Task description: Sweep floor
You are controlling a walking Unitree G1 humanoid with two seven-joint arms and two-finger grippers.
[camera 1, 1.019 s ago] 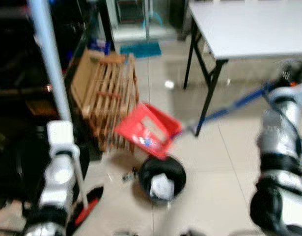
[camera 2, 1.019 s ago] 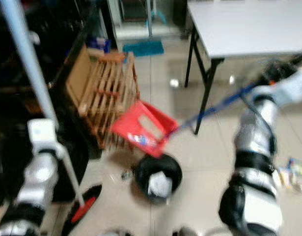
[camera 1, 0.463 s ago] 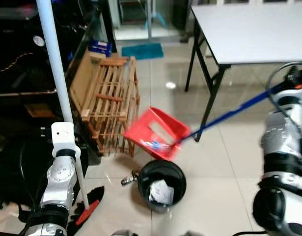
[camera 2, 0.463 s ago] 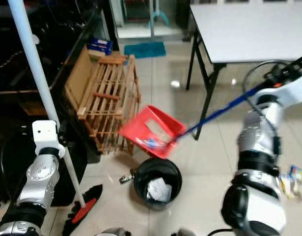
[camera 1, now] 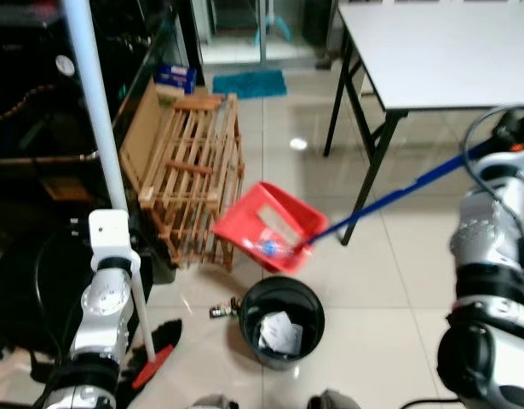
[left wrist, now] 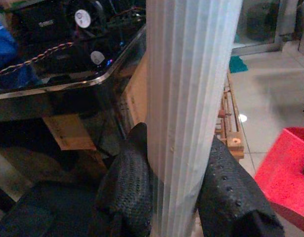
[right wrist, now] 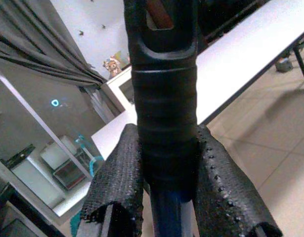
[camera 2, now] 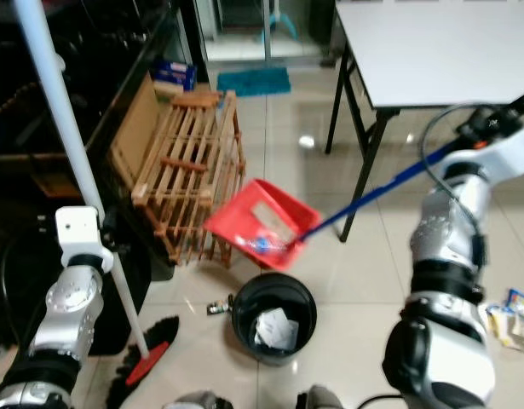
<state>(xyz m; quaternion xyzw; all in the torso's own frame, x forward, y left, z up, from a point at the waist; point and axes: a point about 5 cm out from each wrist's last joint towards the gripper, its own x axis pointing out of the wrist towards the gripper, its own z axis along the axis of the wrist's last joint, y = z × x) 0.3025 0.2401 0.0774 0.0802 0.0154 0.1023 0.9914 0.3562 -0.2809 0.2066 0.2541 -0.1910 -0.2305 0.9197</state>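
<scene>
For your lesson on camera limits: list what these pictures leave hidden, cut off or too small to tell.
- Broom: the pole's top is cut off by the eye views' upper edge.
- Dustpan: the scraps in it are too small to name in the eye views.
- Bin: its wall hides what lies under the white paper.
- Dustpan handle: the right fingers cover its grip in the right wrist view.

A glossy pale tiled floor (camera 1: 389, 290) reflects overhead light. A white folding table (camera 1: 440, 51) on black legs stands beside a wooden slatted crate (camera 1: 193, 175), with a teal mat (camera 1: 249, 83) beyond
</scene>
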